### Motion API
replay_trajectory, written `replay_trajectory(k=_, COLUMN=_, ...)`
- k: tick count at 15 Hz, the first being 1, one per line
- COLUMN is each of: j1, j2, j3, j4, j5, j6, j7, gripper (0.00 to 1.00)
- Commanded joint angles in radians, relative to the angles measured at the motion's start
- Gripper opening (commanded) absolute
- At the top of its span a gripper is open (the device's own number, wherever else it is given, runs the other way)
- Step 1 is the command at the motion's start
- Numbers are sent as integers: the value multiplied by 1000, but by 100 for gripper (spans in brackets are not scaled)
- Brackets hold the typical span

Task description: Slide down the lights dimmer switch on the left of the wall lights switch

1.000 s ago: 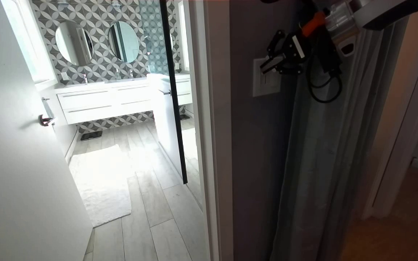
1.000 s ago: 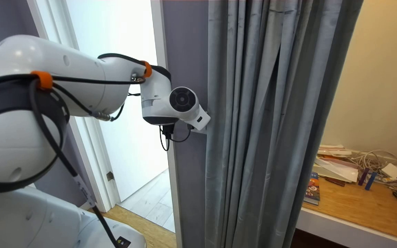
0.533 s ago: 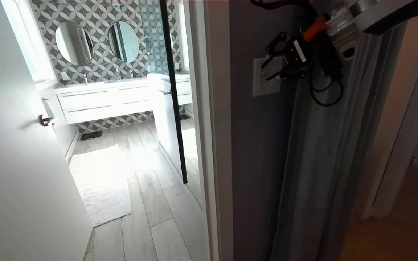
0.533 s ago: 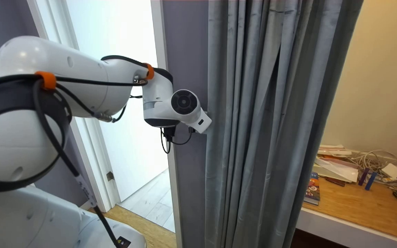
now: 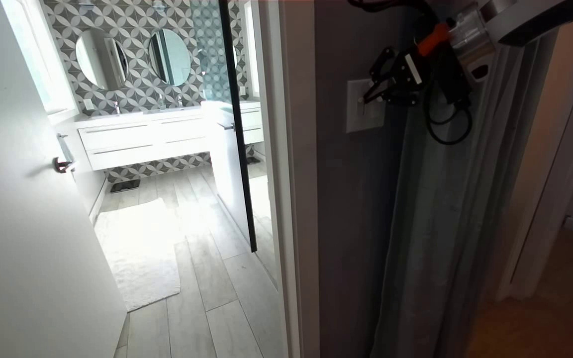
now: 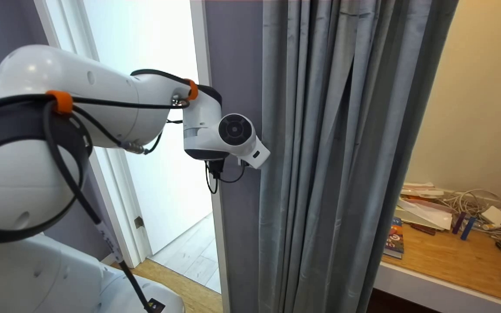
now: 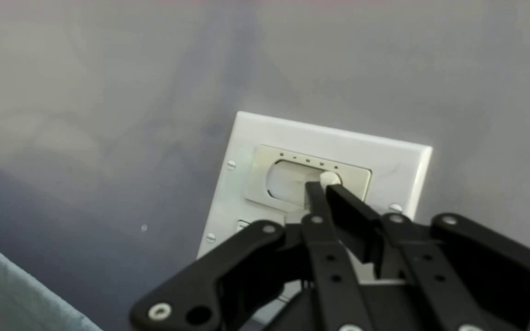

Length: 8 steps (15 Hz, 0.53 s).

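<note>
The claw [image 7: 324, 189] stands with its jaws together but for a narrow gap; whether they clamp the dimmer knob [image 7: 330, 177] at their tips cannot be told. The knob sits at one end of the lights dimmer switch [image 7: 291, 180], on the white wall lights switch [image 7: 292, 138] directly ahead of the claw. The grey curtain [image 6: 320, 182] hangs beside the claw; the wooden counter [image 6: 459, 261] lies well apart.

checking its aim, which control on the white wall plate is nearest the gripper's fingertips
The dimmer slider: its knob is right by the fingertips, while the other control, lower in the wrist view, is mostly hidden.
</note>
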Motion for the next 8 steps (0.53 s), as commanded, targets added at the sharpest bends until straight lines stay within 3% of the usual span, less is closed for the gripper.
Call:
replay_trajectory(k=1, j1=17, j2=51, j3=-16, j4=36, j5=48, j6=13, j7=-44, gripper=16)
replay_trajectory(k=2, j1=17, j2=53, j3=-17, j4=37, j5=50, j6=13, j7=-46, gripper=21)
replay_trajectory(k=8, j1=19, j2=38, j3=-17, j4=36, j5=84, j6=9, j7=-75, gripper=20)
